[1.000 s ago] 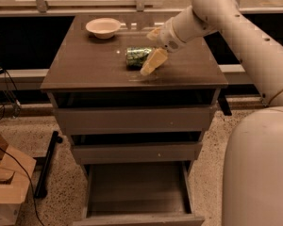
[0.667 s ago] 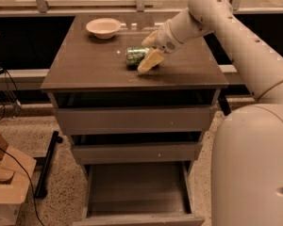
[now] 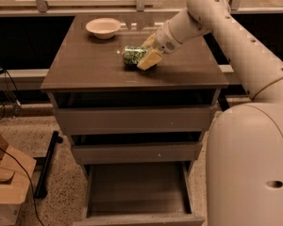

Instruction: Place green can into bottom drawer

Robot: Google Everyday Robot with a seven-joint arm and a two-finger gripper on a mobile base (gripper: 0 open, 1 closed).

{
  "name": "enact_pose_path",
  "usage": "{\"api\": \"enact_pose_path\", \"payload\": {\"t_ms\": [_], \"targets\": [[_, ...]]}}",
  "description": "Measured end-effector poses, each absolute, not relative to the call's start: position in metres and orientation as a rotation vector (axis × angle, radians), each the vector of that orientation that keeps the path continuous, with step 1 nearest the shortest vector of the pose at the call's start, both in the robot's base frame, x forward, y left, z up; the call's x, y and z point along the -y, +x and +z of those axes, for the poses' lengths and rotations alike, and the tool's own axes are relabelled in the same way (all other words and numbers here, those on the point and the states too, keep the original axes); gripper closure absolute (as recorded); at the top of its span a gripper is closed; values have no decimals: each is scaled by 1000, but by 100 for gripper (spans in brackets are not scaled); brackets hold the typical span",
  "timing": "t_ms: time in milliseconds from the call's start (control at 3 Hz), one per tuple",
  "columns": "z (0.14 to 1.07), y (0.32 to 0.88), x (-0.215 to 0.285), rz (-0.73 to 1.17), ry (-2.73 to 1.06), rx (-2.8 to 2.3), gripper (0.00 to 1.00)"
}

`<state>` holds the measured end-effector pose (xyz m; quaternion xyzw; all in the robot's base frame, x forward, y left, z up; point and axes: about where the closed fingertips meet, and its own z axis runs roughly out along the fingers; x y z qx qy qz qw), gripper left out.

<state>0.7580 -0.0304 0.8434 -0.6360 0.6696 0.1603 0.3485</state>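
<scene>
Nearly closed gripper closes on the can on the table, the can's length running left from the gripper

Tan-yellow gripper down on the dark brown cabinet top. Right at it, the green can, mottled green and white. Cream bowl beyond. Glossy white arm. Grey-brown bottom drawer below.
</scene>
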Motion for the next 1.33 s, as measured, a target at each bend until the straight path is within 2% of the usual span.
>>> {"api": "enact_pose_path", "payload": {"t_ms": [333,1333], "targets": [[891,730,34,342,-1638,-1674,100],[929,579,42,277,-1525,-1727,100]]}}
